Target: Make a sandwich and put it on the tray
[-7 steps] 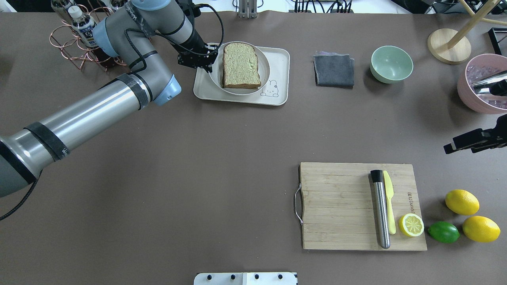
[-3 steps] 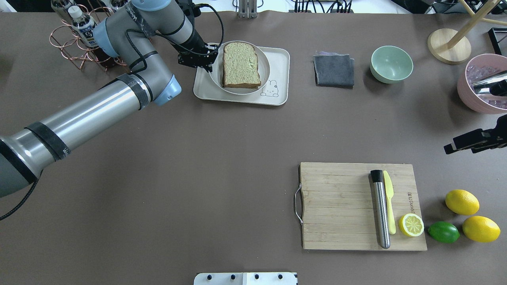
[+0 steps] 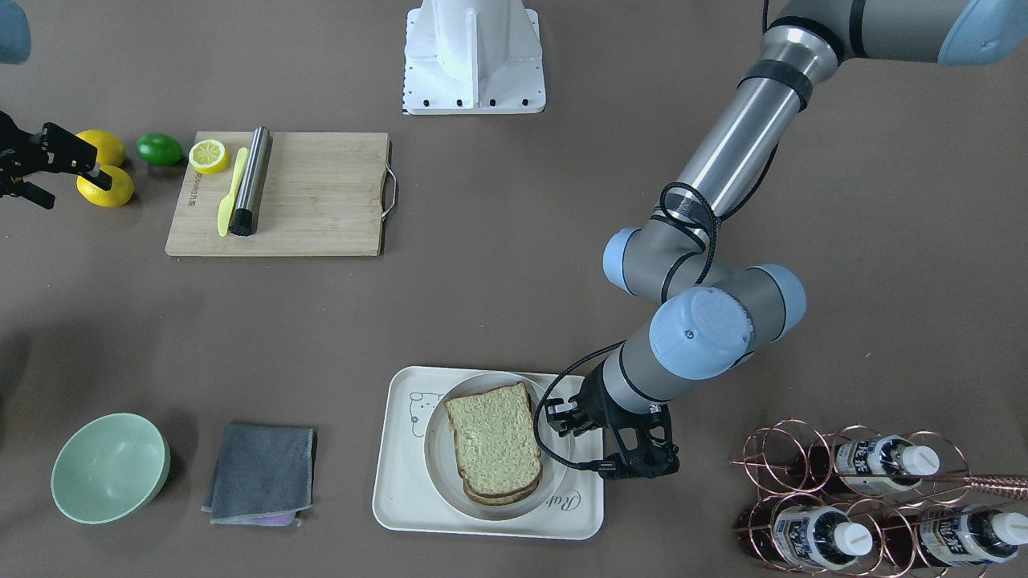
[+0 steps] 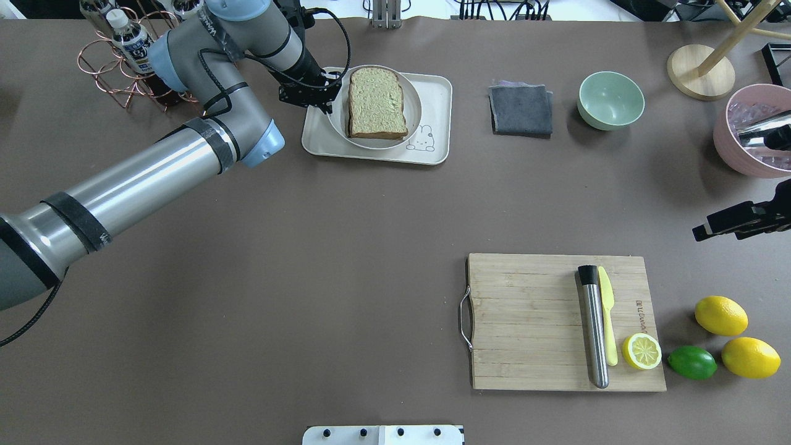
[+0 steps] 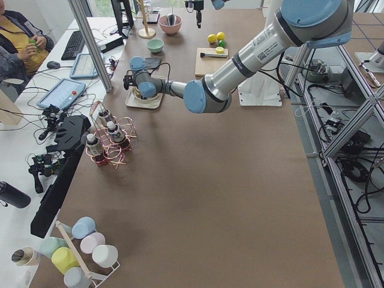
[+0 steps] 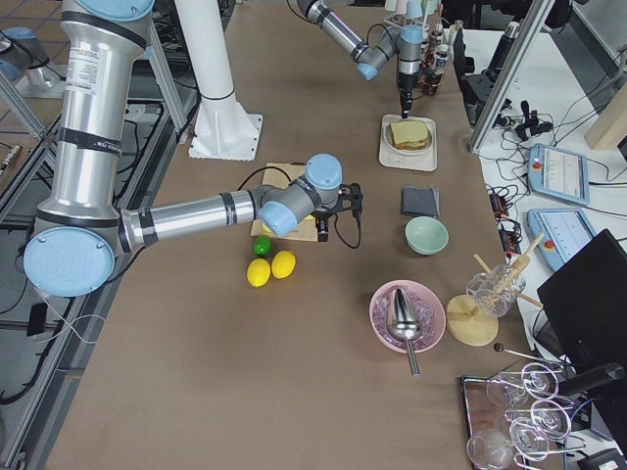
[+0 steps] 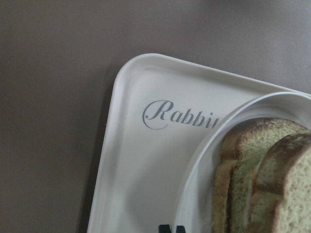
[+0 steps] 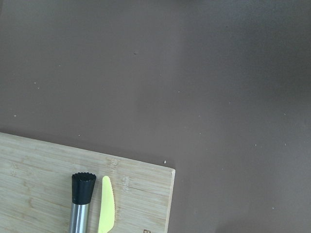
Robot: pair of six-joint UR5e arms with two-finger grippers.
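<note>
Brown table (image 4: 309, 278), tray (image 4: 435, 93) under plate (image 4: 413, 105) and sandwich (image 4: 377, 102) — left gripper (image 4: 327, 106) just opening by plate's rim, right gripper (image 4: 701, 230) parted.

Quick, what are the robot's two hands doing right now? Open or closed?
Left hand: just starting to open, holding nothing, at the rim of the plate that carries the sandwich.
Right hand: open, holding nothing.
</note>
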